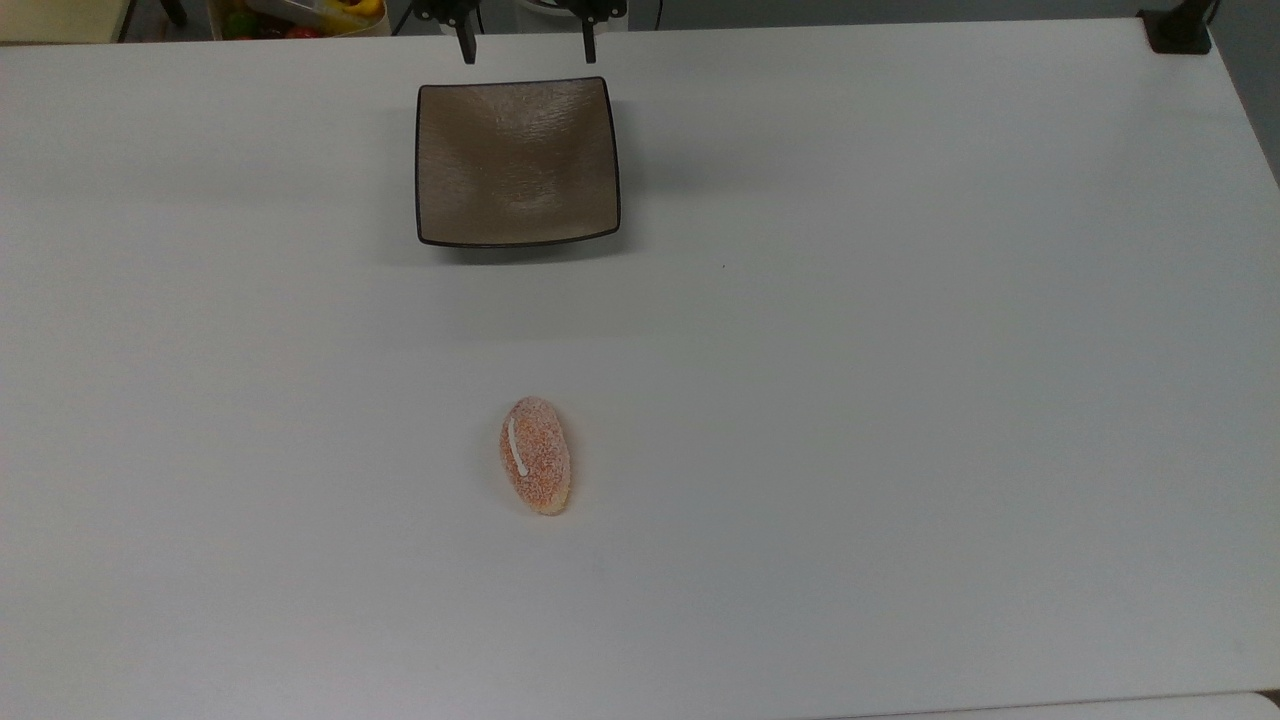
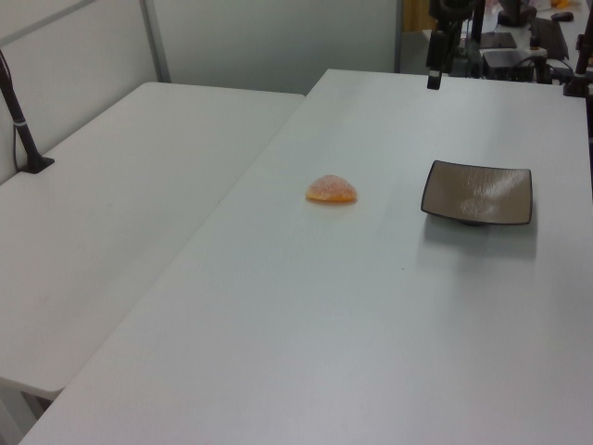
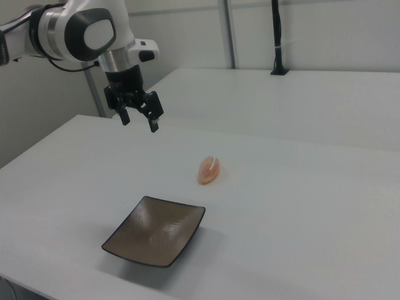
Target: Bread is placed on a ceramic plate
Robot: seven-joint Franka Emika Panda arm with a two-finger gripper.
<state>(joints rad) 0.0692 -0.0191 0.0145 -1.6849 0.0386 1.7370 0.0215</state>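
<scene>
The bread [image 1: 535,456] lies on its side on the white table [image 1: 900,400], an oval orange-pink roll with a speckled crust and one thin white stripe along its flank. In the top view it sits near the middle of the table, toward the lower half of the frame, with bare surface all round it and nothing touching it. The ceramic plate [image 1: 516,162] stands well apart from the bread, toward the top view's upper edge and slightly to the top view's left of the roll; it is square, shallow, glossy brown-taupe with a thin dark rim, and holds nothing. In the right view the plate [image 3: 155,230] is nearest the camera and the bread [image 3: 209,170] lies beyond it. The gripper [image 3: 139,119] hangs above the table beyond the plate's far side, its two fingers spread apart and holding nothing, clear of both plate and bread.
</scene>
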